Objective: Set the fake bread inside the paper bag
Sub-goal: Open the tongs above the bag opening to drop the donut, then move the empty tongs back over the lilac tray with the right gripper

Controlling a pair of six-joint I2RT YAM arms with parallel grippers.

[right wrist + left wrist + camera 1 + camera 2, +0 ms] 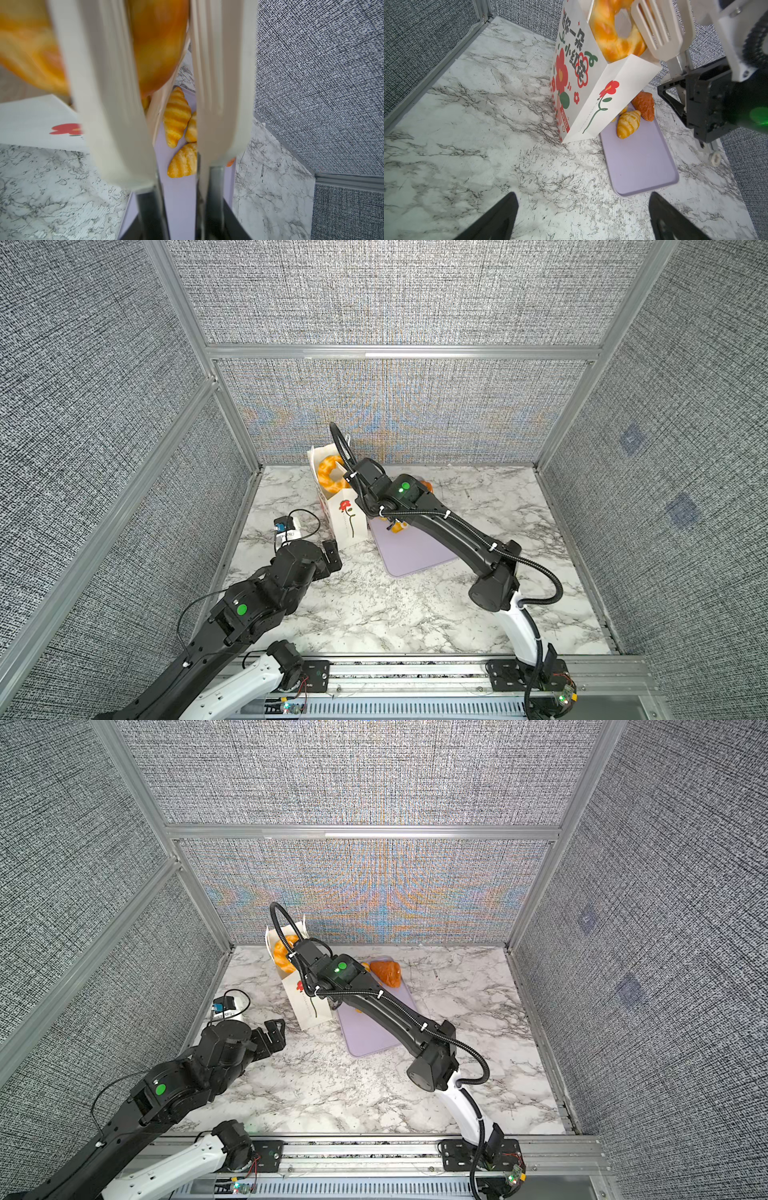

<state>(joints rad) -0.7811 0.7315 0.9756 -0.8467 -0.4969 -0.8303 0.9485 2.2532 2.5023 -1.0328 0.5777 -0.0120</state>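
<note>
Bread ring in paper bag mouth

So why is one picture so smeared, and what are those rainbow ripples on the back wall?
Right wrist view: the white fingers and ring bread sit close to the lens and blur, while the croissants behind stay sharp. In both top views the woven back wall shows coloured ripples, likely a camera effect.

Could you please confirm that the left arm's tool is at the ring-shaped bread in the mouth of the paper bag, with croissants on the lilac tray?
Not quite: the left wrist view shows the right tool at the ring-shaped bread in the mouth of the paper bag; croissants do lie on the lilac tray.
</note>
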